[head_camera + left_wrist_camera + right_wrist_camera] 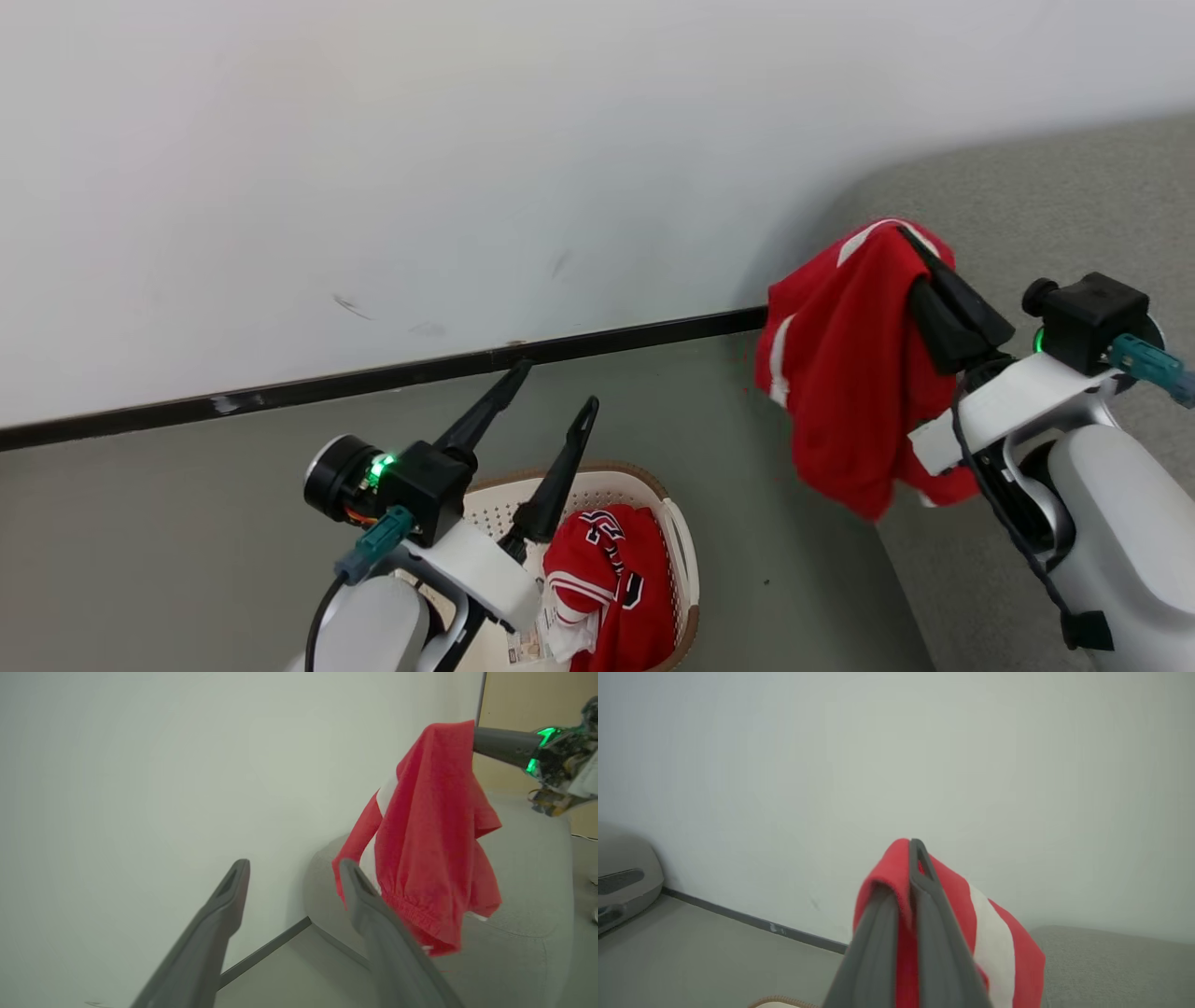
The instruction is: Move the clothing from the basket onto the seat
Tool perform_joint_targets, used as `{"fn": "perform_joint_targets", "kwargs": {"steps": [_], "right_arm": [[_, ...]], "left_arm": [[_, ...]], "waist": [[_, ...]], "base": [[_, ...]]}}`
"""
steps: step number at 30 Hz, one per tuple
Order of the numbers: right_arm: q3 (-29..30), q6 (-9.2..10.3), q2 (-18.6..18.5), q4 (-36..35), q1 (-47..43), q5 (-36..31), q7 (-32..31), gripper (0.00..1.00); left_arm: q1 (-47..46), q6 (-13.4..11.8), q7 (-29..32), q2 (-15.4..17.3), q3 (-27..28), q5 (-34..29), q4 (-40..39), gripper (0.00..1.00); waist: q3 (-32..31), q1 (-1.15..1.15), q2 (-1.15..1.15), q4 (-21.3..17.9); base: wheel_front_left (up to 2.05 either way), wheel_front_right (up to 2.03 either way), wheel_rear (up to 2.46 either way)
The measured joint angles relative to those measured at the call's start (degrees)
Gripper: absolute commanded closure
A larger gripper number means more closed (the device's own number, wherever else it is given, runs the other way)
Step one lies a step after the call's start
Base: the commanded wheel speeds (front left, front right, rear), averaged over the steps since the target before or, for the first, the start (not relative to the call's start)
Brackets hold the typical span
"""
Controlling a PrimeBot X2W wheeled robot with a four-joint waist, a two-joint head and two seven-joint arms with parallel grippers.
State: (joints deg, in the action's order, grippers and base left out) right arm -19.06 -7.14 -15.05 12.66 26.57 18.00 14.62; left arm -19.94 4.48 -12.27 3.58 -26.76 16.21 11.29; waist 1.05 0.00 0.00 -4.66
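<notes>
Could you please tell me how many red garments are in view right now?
2. One red garment hangs from the shut right gripper near the sofa corner. The other garment lies in the basket, by the open left gripper. More could be hidden beneath it.

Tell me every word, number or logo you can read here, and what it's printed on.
No text here can be read in full.
On the folded red garment in the basket: black-and-white lettering, crumpled and not legible.
On the label inside the basket: print too small to read.
On the hanging red garment: white stripes, no lettering visible.
</notes>
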Motion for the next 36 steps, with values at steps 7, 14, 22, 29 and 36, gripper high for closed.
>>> {"fn": "perform_joint_targets", "kwargs": {"steps": [7,14,22,29,36], "right_arm": [[4.6,0.0,-1.7,-1.3,-4.6,-0.2,0.0,1.0],[9.5,0.0,-2.4,-2.9,-10.3,-0.4,0.0,1.0],[11.8,-0.01,-2.4,-4.9,-14.7,-1.1,0.0,1.0],[13.9,0.0,-2.0,-6.6,-17.2,-2.3,0.0,1.0],[14.2,0.0,-1.4,-8.1,-18.2,-2.5,0.0,1.0]], "left_arm": [[2.2,1.0,-0.5,-0.1,-3.1,1.4,0.0,0.0],[3.6,1.7,-0.8,-0.3,-5.9,1.9,0.1,0.0],[4.1,1.8,-0.9,-0.4,-8.6,2.4,0.0,0.0],[4.3,2.3,-1.0,-0.5,-9.9,2.9,-0.4,0.0],[4.5,2.3,-1.3,-0.6,-10.2,2.9,-1.2,0.0]], "waist": [[-0.8,0.0,0.0,-1.6],[-1.5,0.0,0.0,-4.0],[-2.0,0.0,0.0,-6.8],[-2.1,0.0,0.0,-9.4],[-1.8,0.0,0.0,-11.6]], "base": [[0.0,0.0,0.0],[0.0,0.0,0.0],[0.0,0.0,0.0],[0.0,0.0,0.0],[0.0,0.0,0.0]]}}
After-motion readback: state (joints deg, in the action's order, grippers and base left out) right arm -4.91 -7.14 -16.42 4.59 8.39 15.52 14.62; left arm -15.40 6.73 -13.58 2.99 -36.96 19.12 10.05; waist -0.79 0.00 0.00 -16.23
